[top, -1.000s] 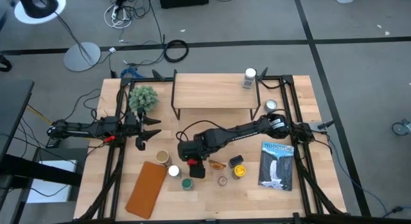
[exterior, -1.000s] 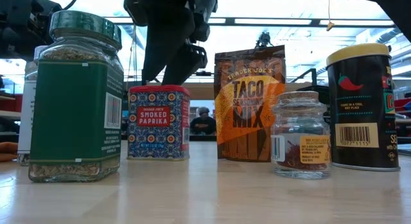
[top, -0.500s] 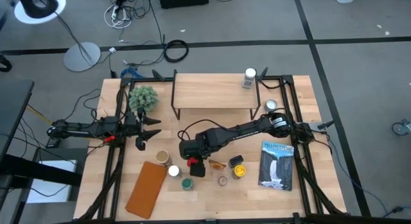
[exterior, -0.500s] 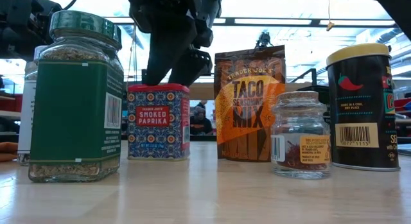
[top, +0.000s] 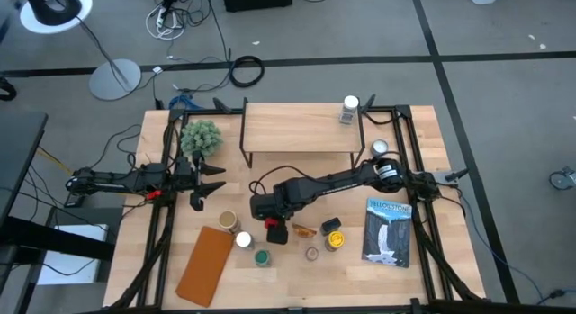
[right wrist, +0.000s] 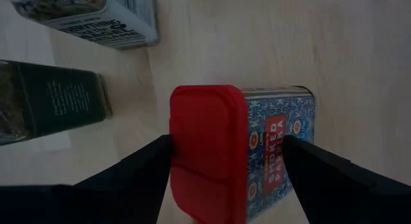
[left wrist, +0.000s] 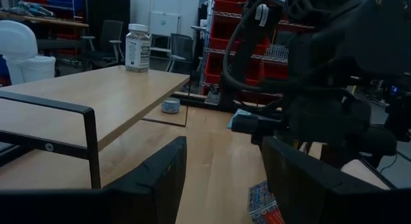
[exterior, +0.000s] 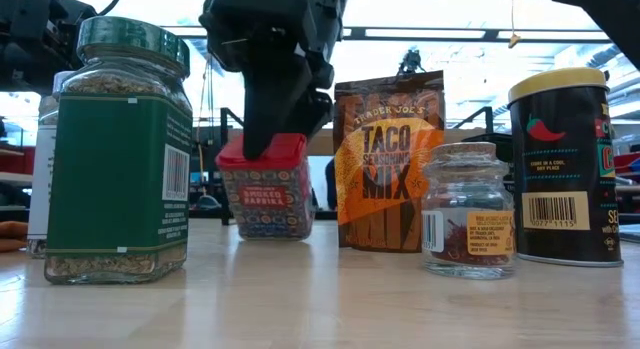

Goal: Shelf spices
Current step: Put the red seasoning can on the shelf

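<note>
The red-lidded smoked paprika tin (exterior: pixel 268 189) stands among the spices near the table's middle, and my right gripper (top: pixel 270 220) is part open at it from above. Around it are a green-lidded jar (exterior: pixel 120 149), an amber taco-mix packet (exterior: pixel 388 159), a small glass jar (exterior: pixel 466 209) and a yellow-lidded black can (exterior: pixel 562 169). The light-wood shelf (top: pixel 301 128) stands toward the far edge, with one white-lidded jar (top: pixel 349 109) on its right end. My left gripper (top: pixel 219 183) waits open at the table's left, touching nothing. My right gripper has its two fingers still open around the paprika tin, one at the red lid (right wrist: pixel 186 140) and the other over the label side. The fingers come from above, pointing down. The tin sits tilted, lid leaning toward the near edge; whether its base touches the table I cannot tell.
A blue-and-white flat packet (top: pixel 387 228) lies at the right, a brown flat case (top: pixel 207 264) at the near left, a green plant (top: pixel 201 137) beside the shelf's left leg, and a silver round tin (top: pixel 381 147) right of the shelf. Bare wood lies between shelf and spices.
My right gripper has come down onto the top of the paprika tin and tipped it, its fingers not yet closed. The tin, upright a second ago, is now tipped with its red lid toward the near edge and shows higher in the low view.
</note>
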